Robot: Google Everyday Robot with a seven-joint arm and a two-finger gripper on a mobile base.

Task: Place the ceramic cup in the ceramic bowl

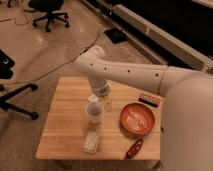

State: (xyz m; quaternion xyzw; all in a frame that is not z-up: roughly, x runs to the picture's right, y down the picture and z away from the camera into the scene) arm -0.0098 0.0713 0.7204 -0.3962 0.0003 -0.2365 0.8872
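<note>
The ceramic cup (94,113), a small pale tumbler, stands upright on the wooden table (65,95) near its middle. The ceramic bowl (136,119), wide, shallow and red-orange, sits on the table to the right of the cup, apart from it. My gripper (95,100) hangs from the white arm (125,72), above and slightly behind the cup, well clear of its rim. The arm's wrist hides most of the gripper.
A white bottle with a label (91,141) lies near the table's front edge. A small red packet (133,149) lies at the front right. A dark flat box (150,100) sits behind the bowl. Office chairs (49,12) stand on the floor at back and left.
</note>
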